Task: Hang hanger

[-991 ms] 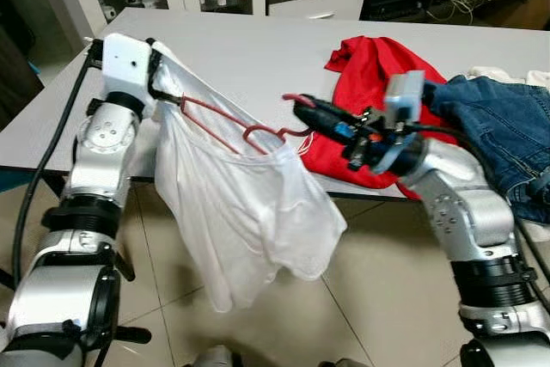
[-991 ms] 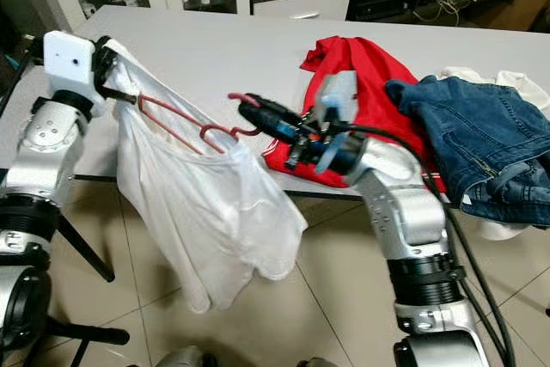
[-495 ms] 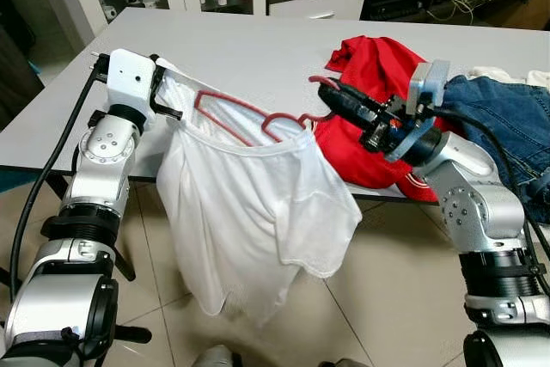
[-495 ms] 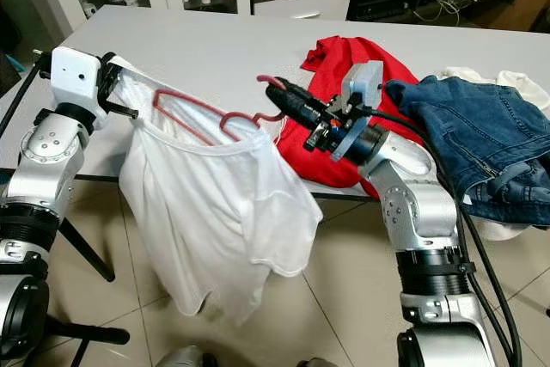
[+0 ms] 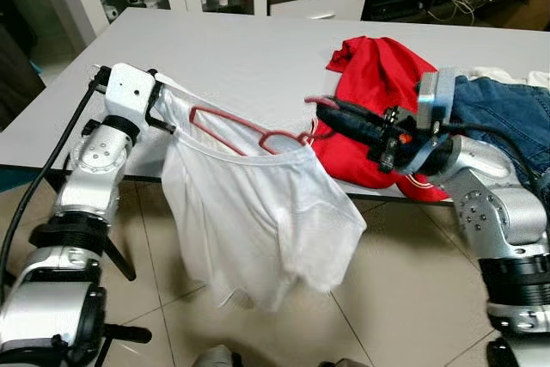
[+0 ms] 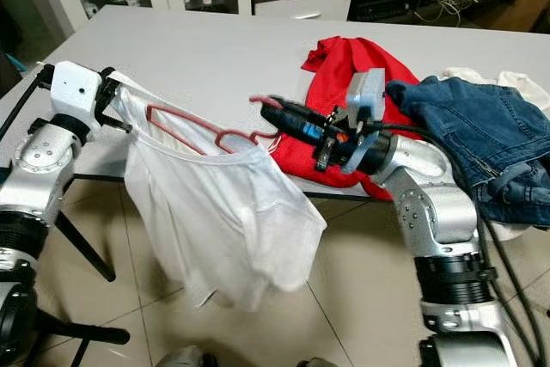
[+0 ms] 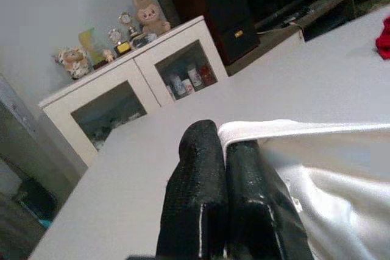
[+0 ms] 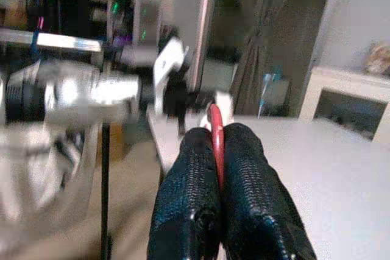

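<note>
While your right end effector (image 6: 268, 110) pinches the thin red wire hanger's (image 5: 249, 129) hook and your left end effector (image 5: 168, 106) clamps the white cotton garment's (image 5: 258, 212) neckline beside the grey desk (image 5: 232, 49), pulling apart could slip fabric off.

Both head views are evenly and fairly brightly lit by soft indoor light that seems to fall from above; the grey table (image 5: 258, 49) shows a broad pale sheen but no hard glare. Shadows are weak: a dim patch lies on the tiled floor (image 5: 404, 298) under the table edge. These two views are sharp, with slight softening towards the corners. The left wrist view is clear enough in the distance, while the near black fingers (image 7: 201, 193) are soft and catch small highlights. The right wrist view is dimmer, grainy and smeared, its background blurred, perhaps by motion.
</note>
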Robot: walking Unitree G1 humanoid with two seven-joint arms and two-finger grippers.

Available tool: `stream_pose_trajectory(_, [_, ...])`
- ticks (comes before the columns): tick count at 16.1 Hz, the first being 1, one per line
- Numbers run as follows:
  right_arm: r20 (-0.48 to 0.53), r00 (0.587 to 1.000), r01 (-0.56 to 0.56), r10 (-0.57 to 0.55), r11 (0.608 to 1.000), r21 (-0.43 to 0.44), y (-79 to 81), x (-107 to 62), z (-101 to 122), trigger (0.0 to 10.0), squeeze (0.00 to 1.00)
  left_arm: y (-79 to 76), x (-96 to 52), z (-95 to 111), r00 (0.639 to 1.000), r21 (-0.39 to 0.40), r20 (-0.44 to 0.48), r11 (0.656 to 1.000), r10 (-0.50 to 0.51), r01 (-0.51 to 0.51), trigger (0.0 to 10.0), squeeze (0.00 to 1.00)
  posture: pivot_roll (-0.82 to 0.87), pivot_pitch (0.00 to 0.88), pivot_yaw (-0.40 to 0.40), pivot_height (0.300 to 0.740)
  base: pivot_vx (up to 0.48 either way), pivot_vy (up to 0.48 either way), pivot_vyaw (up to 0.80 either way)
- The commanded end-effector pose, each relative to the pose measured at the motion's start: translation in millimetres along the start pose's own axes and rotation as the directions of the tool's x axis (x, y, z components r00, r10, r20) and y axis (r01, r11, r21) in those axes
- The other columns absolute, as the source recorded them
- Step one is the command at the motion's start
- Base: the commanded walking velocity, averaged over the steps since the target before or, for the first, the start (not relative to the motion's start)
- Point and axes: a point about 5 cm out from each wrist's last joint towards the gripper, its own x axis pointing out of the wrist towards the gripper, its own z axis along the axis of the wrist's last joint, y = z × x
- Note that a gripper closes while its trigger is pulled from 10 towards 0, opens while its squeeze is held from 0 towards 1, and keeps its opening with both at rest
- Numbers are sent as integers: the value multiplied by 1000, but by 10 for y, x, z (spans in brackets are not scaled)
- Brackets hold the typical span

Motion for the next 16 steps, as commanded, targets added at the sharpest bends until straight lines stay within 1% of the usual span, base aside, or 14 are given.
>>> stream_pose_trajectory(1, [-43, 998, -39, 36, 997, -67, 26, 21, 32, 0, 0, 64, 19, 117, 999, 39, 37, 999, -23, 22, 10000, 0, -41, 0, 36, 740, 0, 0, 0])
stream_pose_trajectory(2, [-62, 997, -49, 44, 995, -83, 37, 32, 24, 0, 0, 74, 30, 153, 998, 45, 46, 999, -32, 30, 10000, 0, -40, 0, 35, 740, 0, 0, 0])
stream_pose_trajectory(3, [-120, 992, -49, 34, 990, -130, 33, 73, -11, 0, 0, 99, 61, 256, 996, 62, 74, 997, -58, 54, 10000, 0, -36, 0, 32, 740, 0, 0, 0])
stream_pose_trajectory(4, [-157, 988, -33, 7, 986, -166, 9, 104, -39, 0, 0, 113, 80, 324, 993, 71, 91, 995, -76, 70, 10000, 0, -35, 0, 31, 740, 0, 0, 0])
stream_pose_trajectory(5, [-196, 976, 48, -91, 976, -214, -96, 168, -55, 0, 0, 127, 106, 445, 987, 49, 121, 993, -108, 103, 10000, 0, -31, 0, 30, 740, 0, 0, 0])
stream_pose_trajectory(7, [-217, 960, 118, -174, 961, -250, -188, 214, -46, 0, 0, 139, 122, 551, 981, 8, 147, 992, -129, 129, 10000, 0, -31, 0, 30, 740, 0, 0, 0])
stream_pose_trajectory(9, [-245, 943, 152, -223, 948, -281, -242, 226, -43, 0, 0, 164, 129, 639, 977, -44, 165, 989, -135, 144, 10000, 0, -32, 0, 30, 740, 0, 0, 0])
stream_pose_trajectory(10, [-279, 934, 137, -225, 944, -302, -247, 215, -76, 0, 0, 201, 123, 670, 977, -47, 164, 988, -138, 148, 10000, 0, -33, 0, 29, 740, 0, 0, 0])
stream_pose_trajectory(11, [-301, 929, 117, -215, 943, -311, -237, 201, -102, 0, 0, 232, 122, 659, 980, -39, 150, 990, -132, 139, 10000, 0, -33, 0, 29, 740, 0, 0, 0])
stream_pose_trajectory(12, [-329, 924, 87, -195, 945, -316, -216, 180, -140, 0, 0, 286, 118, 623, 985, -29, 118, 991, -123, 127, 10000, 0, -32, 0, 30, 740, 0, 0, 0])
stream_pose_trajectory(13, [-342, 925, 52, -165, 947, -317, -182, 164, -153, 0, 0, 336, 104, 540, 991, -4, 67, 993, -119, 120, 10000, 0, -32, 0, 29, 740, 0, 0, 0])
stream_pose_trajectory(14, [-342, 930, 18, -134, 947, -322, -144, 147, -119, 0, 0, 404, 60, 354, 993, 58, -44, 992, -110, 113, 10000, 0, -32, 0, 29, 740, 0, 0, 0])
stream_pose_trajectory(15, [-346, 929, 11, -133, 943, -331, -148, 134, -102, 0, 0, 424, 34, 279, 990, 93, -90, 989, -109, 117, 10000, 0, -32, 0, 29, 740, 0, 0, 0])
stream_pose_trajectory(16, [-343, 929, 15, -137, 942, -336, -163, 121, -81, 0, 0, 431, 20, 238, 988, 107, -113, 987, -110, 122, 10000, 0, -32, 0, 29, 740, 0, 0, 0])
